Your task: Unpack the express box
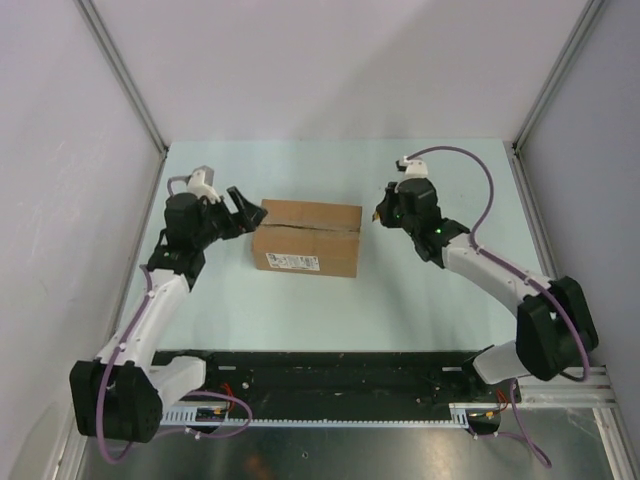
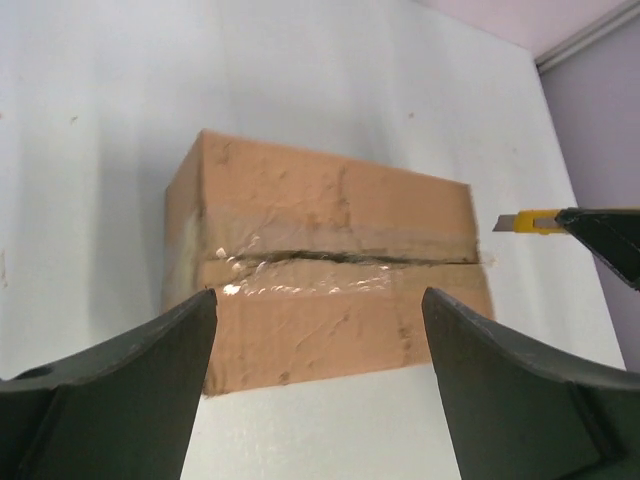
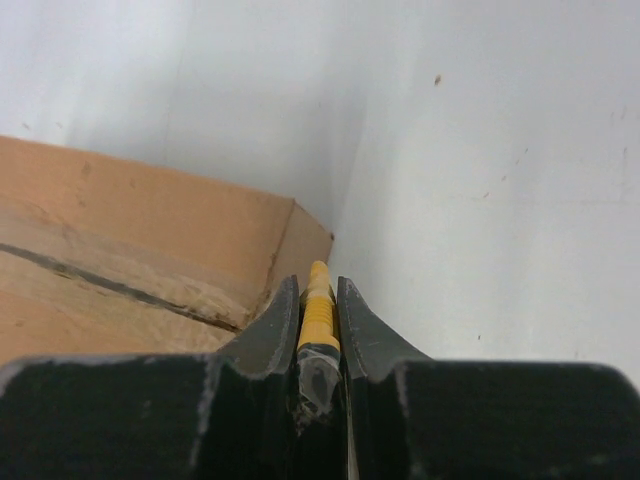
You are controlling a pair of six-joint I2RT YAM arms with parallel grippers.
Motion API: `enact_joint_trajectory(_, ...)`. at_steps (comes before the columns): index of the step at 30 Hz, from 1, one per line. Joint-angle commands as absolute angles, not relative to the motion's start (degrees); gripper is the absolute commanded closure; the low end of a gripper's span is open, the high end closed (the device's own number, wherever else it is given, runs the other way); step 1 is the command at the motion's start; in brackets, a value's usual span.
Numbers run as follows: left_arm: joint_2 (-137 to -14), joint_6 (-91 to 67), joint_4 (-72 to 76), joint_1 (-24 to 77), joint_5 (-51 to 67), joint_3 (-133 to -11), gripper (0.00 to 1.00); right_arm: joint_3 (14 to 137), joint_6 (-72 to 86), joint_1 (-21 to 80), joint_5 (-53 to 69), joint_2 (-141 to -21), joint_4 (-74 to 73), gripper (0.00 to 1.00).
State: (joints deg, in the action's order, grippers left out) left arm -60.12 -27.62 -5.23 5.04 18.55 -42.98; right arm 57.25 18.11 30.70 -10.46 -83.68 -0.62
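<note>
The express box (image 1: 306, 238) is a brown carton lying on the table's middle with its flaps down. A dark slit runs along its taped centre seam (image 2: 340, 258), and a white label (image 1: 292, 261) faces the near side. My left gripper (image 1: 250, 212) hovers at the box's left end, open, nothing between its fingers (image 2: 150, 380). My right gripper (image 1: 378, 213) sits just off the box's right end, shut on a yellow-black utility knife (image 3: 318, 305). The knife's blade tip (image 2: 508, 223) points toward the box (image 3: 150, 260) without touching it.
Pale table surface (image 1: 420, 300) surrounds the box. Grey walls with metal corner posts (image 1: 545, 90) close in the left, back and right. A black rail (image 1: 330, 385) with the arm bases runs along the near edge.
</note>
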Motion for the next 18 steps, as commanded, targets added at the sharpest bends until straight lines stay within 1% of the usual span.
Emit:
enact_joint_trajectory(1,-63.27,-25.23,-3.87,10.78,18.63,-51.23,0.12,59.68,20.56,30.85,-7.40,-76.74,0.18,1.00)
enact_joint_trajectory(7,-75.31,-24.26,-3.87,20.21,16.52,-60.37,0.14,59.59,23.20,33.31,-2.99,-73.04,0.18,1.00)
enact_joint_trajectory(8,-78.72,-24.26,-3.87,21.00,16.44,-61.60,0.14,59.68,23.64,33.83,-2.99,-73.39,-1.48,1.00)
enact_joint_trajectory(12,-85.51,-23.73,-3.87,26.08,13.55,-68.45,0.15,59.41,24.69,34.10,-5.09,-74.79,-2.72,1.00)
enact_joint_trajectory(14,-87.97,-22.15,-3.95,27.85,10.03,-70.22,0.14,57.93,25.48,33.49,-5.71,-74.71,-2.03,1.00)
enact_joint_trajectory(18,-94.46,-20.57,-4.04,31.37,8.35,-74.87,0.14,54.32,27.33,32.44,-4.92,-75.06,2.54,1.00)
